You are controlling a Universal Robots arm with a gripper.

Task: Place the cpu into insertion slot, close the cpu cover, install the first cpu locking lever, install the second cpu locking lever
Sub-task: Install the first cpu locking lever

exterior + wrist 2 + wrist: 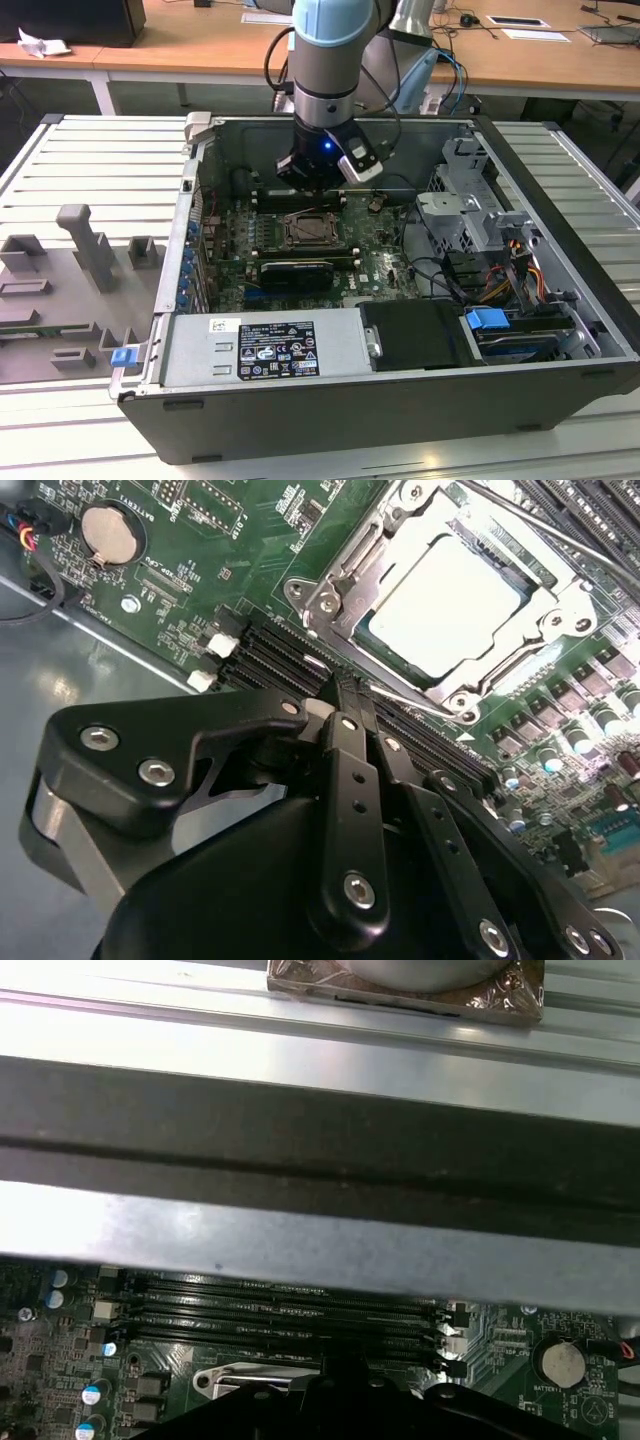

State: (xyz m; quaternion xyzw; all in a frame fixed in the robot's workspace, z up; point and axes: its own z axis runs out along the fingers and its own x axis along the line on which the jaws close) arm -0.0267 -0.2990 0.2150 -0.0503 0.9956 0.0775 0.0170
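The cpu (450, 595) lies pale and flat in the insertion slot (308, 231) on the green board. The cpu cover (352, 568) is down over it, its silvery frame framing the chip. One thin locking lever (425, 700) runs along the socket edge nearest my fingers; another (560, 542) runs along the far edge. My gripper (338, 688) is shut, with its black fingertips pressed together over the memory slots (270, 650), right beside the end of the near lever. In the exterior view the gripper (308, 192) hangs just behind the socket. I cannot tell whether the tips touch the lever.
The open computer case (330, 400) surrounds the board; its rear wall (300, 1160) stands close behind the gripper. A black expansion card (293, 272) lies in front of the socket. A drive cage (470, 215) and cables stand at the exterior view's right. A coin battery (108, 535) sits on the board.
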